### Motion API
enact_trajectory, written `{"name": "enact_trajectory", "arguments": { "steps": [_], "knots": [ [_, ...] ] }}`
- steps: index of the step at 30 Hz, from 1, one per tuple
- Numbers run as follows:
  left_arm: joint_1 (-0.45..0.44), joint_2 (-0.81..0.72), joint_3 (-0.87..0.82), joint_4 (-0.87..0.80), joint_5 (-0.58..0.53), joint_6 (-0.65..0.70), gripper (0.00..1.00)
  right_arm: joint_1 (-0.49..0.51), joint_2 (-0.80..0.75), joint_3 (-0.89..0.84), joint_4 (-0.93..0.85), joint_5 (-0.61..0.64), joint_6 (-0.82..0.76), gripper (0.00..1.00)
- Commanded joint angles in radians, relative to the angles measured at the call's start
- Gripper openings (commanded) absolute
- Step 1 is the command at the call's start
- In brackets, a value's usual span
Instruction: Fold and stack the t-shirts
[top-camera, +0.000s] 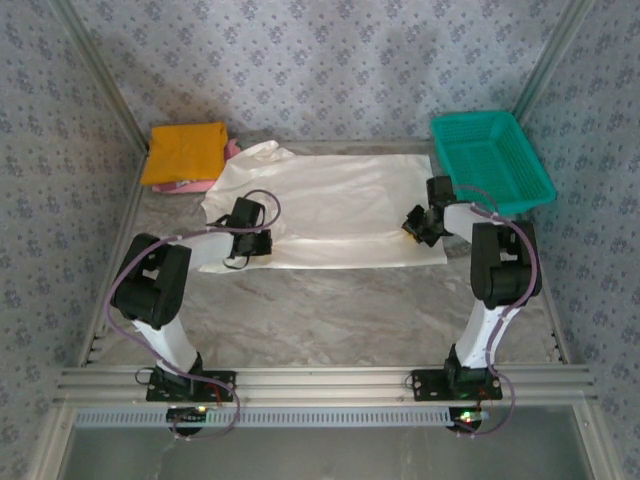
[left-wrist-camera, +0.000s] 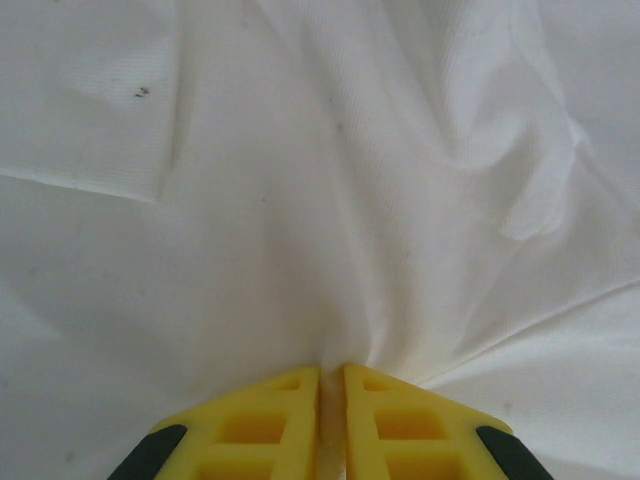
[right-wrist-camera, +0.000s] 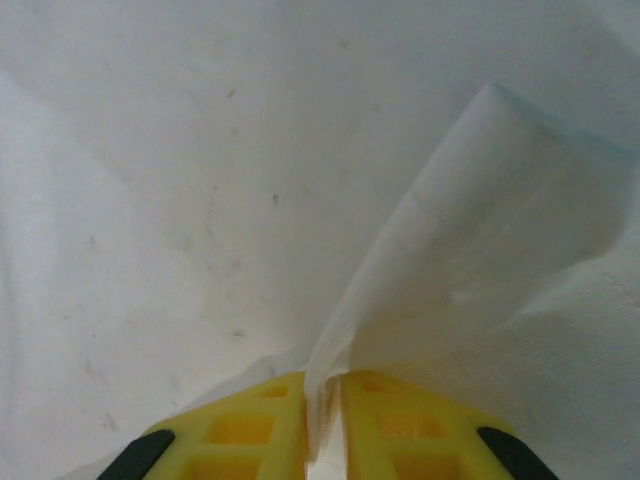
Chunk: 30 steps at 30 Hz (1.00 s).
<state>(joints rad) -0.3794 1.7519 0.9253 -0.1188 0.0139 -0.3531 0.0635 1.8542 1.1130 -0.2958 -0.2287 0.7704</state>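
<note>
Tabletop (top-camera: 330, 310): 1 white t-shirt (top-camera: 340, 205), 1 teal basket (top-camera: 490, 160)

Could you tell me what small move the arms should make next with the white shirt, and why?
Probably keep the left gripper still and shift only the right gripper a little toward the back. The left gripper and right gripper are each shut on a pinch of the large plain white thin-cloth t-shirt, which lies spread flat, so its near edge can be straightened on the grey marbled table before folding over.
</note>
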Motion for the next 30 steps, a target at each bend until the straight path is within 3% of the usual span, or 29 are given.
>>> {"name": "enact_trajectory", "arguments": {
  "steps": [1, 7, 9, 18, 20, 21, 24, 28, 30],
  "knots": [
    [0.010, 0.061, -0.028, -0.113, -0.020, 0.001, 0.13, 0.004, -0.001, 0.025, -0.013, 0.012, 0.010, 0.14],
    [0.009, 0.061, -0.025, -0.114, -0.021, 0.003, 0.13, -0.008, -0.009, 0.032, -0.019, 0.008, 0.021, 0.09],
    [0.009, 0.063, -0.026, -0.113, -0.021, 0.003, 0.13, -0.011, -0.006, 0.042, -0.020, 0.011, 0.021, 0.01],
    [0.008, 0.066, -0.022, -0.117, -0.022, 0.005, 0.13, -0.029, 0.016, 0.100, -0.018, -0.008, 0.040, 0.03],
    [0.007, 0.067, -0.022, -0.117, -0.022, 0.005, 0.13, -0.031, 0.021, 0.122, -0.023, -0.008, 0.041, 0.08],
    [0.007, 0.067, -0.021, -0.117, -0.022, 0.005, 0.13, -0.034, 0.026, 0.134, -0.030, -0.009, 0.041, 0.16],
    [0.007, 0.070, -0.018, -0.119, -0.024, 0.005, 0.13, -0.037, 0.042, 0.156, -0.033, -0.015, 0.044, 0.18],
    [0.007, 0.070, -0.017, -0.120, -0.028, 0.003, 0.13, -0.048, 0.056, 0.200, -0.038, -0.015, 0.037, 0.39],
    [0.007, 0.065, -0.020, -0.119, -0.034, 0.001, 0.13, -0.053, 0.057, 0.225, -0.054, -0.029, 0.033, 0.41]
  ]
}}
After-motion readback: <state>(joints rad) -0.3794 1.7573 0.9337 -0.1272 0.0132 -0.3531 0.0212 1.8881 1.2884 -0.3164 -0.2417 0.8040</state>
